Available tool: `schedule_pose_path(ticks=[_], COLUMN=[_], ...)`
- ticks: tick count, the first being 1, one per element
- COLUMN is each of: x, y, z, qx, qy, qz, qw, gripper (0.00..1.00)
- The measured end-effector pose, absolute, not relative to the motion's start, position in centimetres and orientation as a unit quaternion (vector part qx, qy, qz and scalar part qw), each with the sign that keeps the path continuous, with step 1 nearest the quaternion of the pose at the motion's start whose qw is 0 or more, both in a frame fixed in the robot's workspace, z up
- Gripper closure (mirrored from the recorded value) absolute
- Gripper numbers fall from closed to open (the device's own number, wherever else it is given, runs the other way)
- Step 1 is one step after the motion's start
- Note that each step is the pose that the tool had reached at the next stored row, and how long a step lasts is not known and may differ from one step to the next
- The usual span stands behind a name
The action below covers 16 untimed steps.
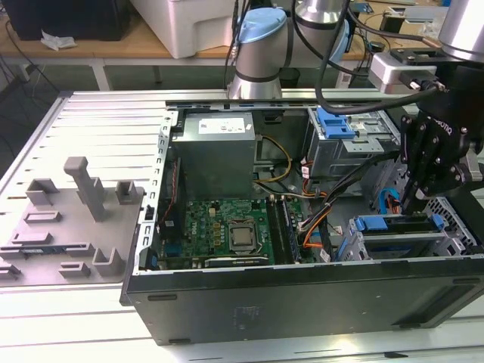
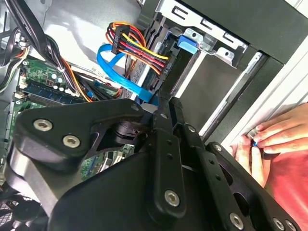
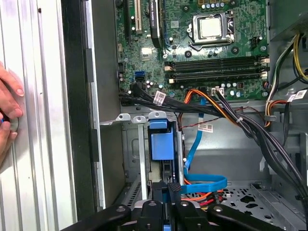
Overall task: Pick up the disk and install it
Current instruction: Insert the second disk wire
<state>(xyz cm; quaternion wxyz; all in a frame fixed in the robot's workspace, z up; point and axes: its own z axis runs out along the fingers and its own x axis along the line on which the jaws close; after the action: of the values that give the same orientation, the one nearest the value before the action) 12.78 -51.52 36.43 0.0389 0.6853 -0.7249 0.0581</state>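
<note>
Installation is nearly done: claw (image 3: 167, 190), fingers pinched narrow, presses the disk (image 3: 160, 144) into its bay; it needs final seating.

disk (image 1: 393, 224) in drive bay; pincer (image 1: 414, 198) just above; motherboard (image 1: 227, 231) toward exterior view's left

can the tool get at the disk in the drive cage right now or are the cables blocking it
Probably yes. The tool is right at the near end of the disk, which stands on edge in the drive cage. The blue cable runs beside the disk, not across it.
</note>
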Motion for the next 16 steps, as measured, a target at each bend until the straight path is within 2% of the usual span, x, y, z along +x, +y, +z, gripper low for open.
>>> schedule_pose_path(ticks=[16], x=[12.78], y=[-50.88], z=[36.97], qx=[0.715], qy=[-0.696], qz=[0.061], qw=[0.035], gripper=[0.84])
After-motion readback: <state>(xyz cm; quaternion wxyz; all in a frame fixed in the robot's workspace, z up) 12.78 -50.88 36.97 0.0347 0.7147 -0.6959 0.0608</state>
